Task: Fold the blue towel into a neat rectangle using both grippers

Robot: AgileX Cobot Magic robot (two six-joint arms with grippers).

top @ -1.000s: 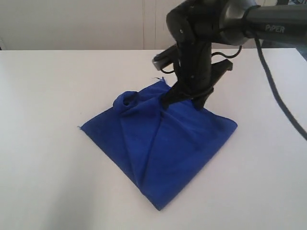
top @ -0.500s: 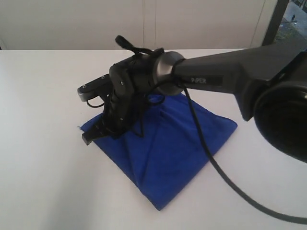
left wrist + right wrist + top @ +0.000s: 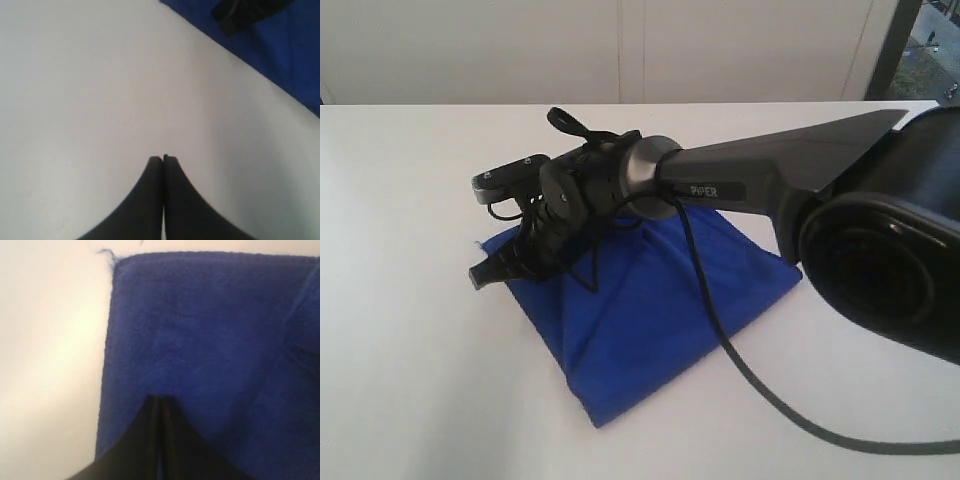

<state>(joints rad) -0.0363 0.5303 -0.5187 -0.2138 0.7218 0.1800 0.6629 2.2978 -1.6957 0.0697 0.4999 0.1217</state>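
1. We see the blue towel [image 3: 660,310] lying on the white table [image 3: 410,370] near the middle of the exterior view. It is folded into a rough diamond with corners toward 9, 3 and 6 o'clock, and the 12 o'clock corner is hidden behind the arm.
2. The right gripper [image 3: 483,273] reaches in from the 3 o'clock side. Its long arm crosses over the cloth, and its tip is low at the towel's 9 o'clock corner.
3. In the right wrist view we find its pincer pressed together, with the tips over the terry pile just inside an edge. We see no cloth between them. We cannot tell whether the tips touch the towel.
4. A small loose thread [image 3: 104,252] strays from a towel corner onto the table.
5. The left gripper [image 3: 162,159] also has its jaws together, with nothing between them. It is over bare table, apart from the towel's edge.
6. In the left wrist view the towel's edge runs diagonally, and a dark tip sits over the blue there.
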